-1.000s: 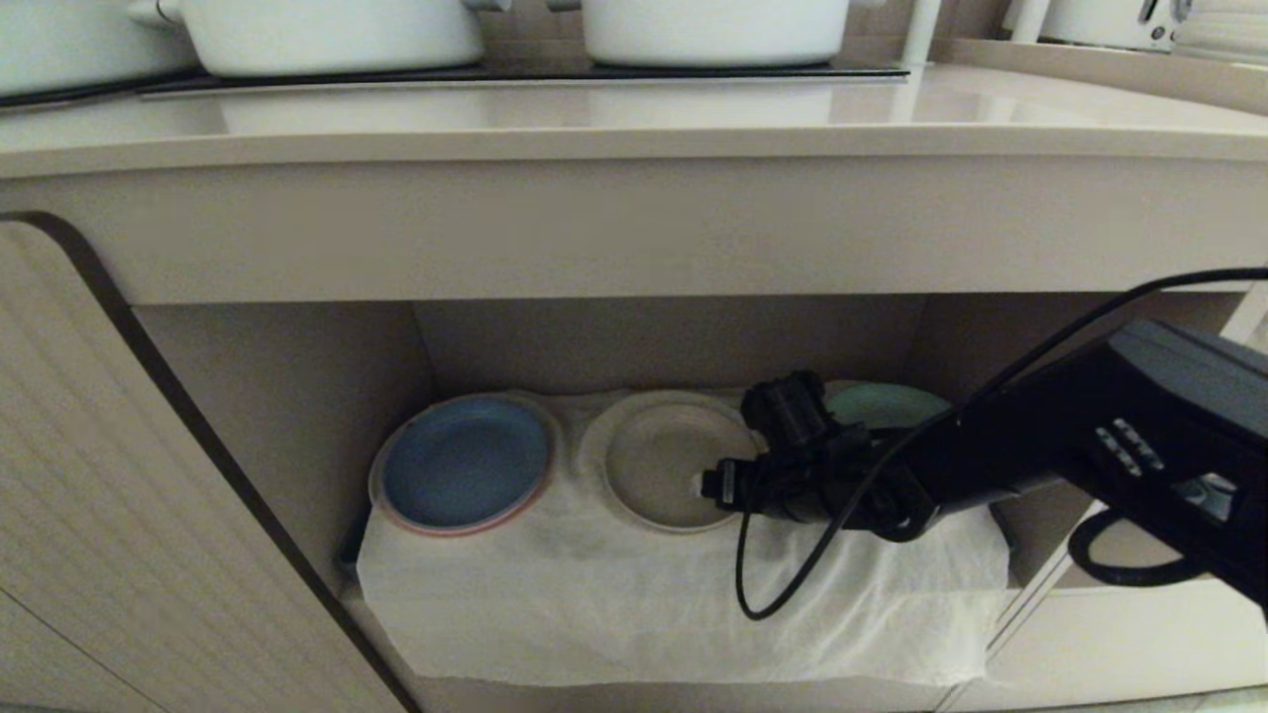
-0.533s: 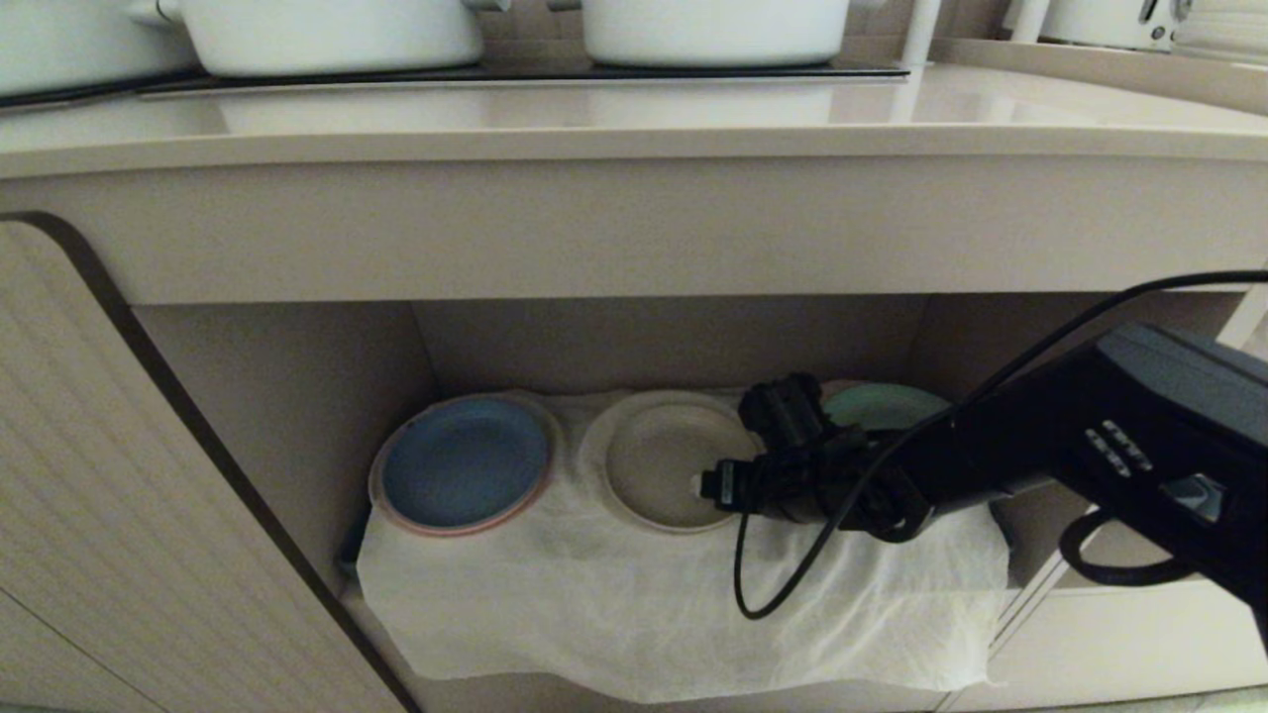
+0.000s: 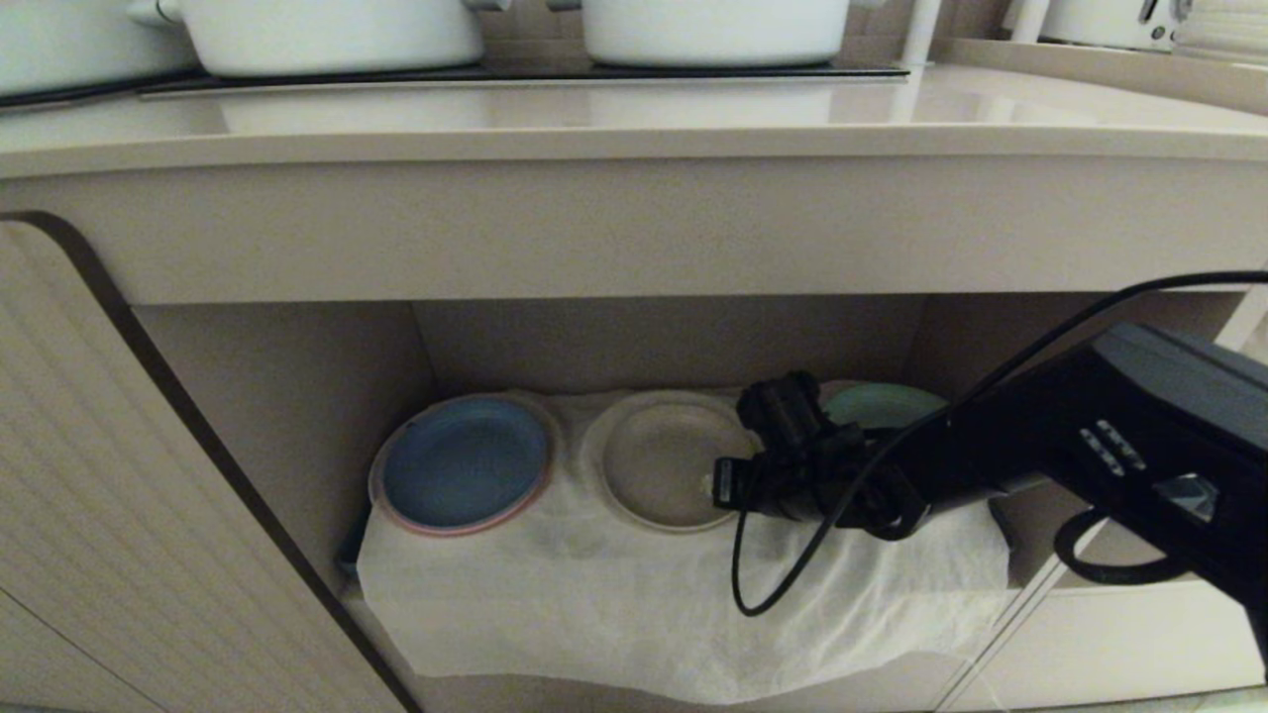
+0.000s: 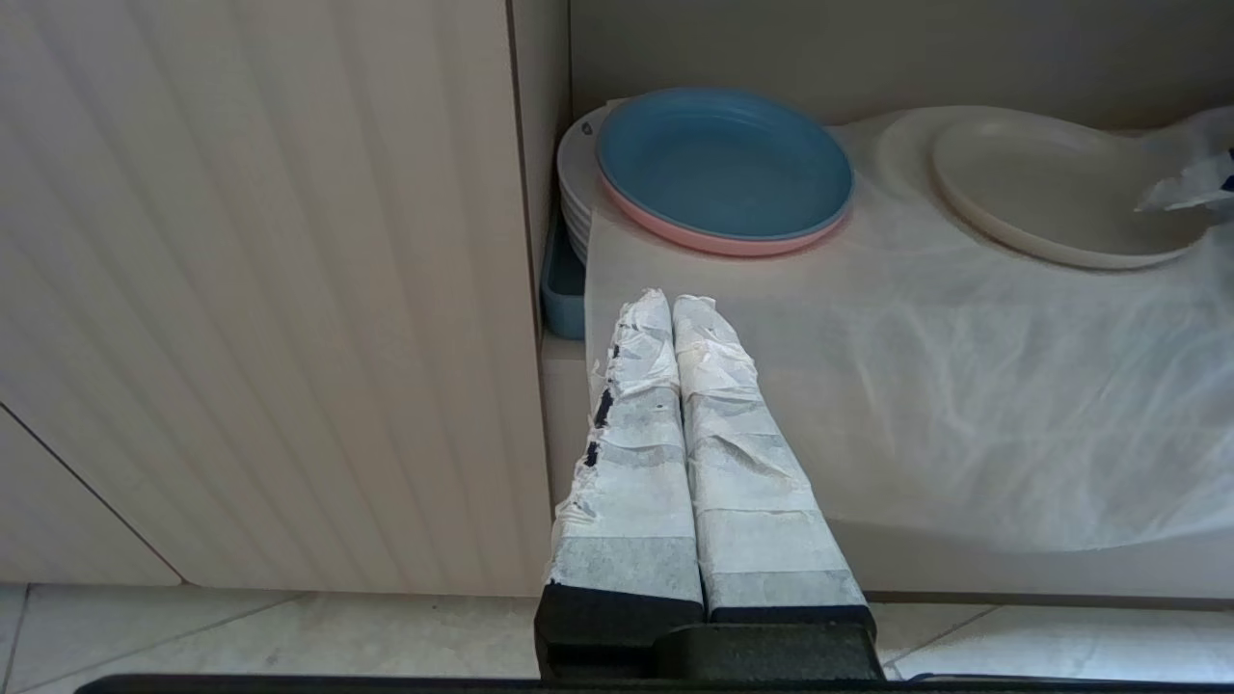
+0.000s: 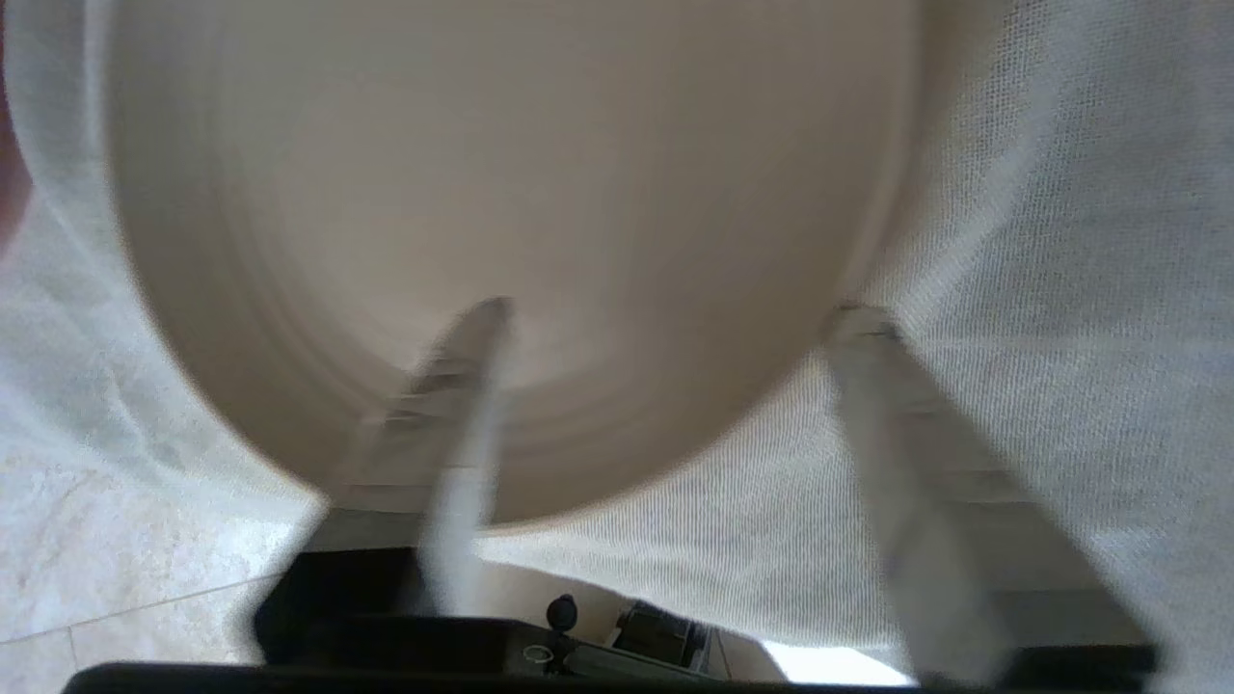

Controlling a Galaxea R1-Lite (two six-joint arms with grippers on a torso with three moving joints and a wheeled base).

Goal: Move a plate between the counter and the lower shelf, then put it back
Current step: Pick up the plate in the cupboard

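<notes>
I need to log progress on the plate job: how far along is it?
Done: the cream plate lies on the white cloth in the lower shelf, between the blue plate and the green plate. In hand: the right gripper straddles its near rim, fingers apart. Left: lifting it back onto the counter. The left gripper waits outside.

A ribbed beige cabinet door (image 4: 260, 289) stands above a pale tiled floor (image 4: 289, 636).

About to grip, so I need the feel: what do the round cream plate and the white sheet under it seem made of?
The round cream plate looks like matte ceramic or stoneware: dull even surface, no glare. It could be melamine. The white sheet looks like thin woven fabric: wrinkled, slightly see-through, fine weave.
</notes>
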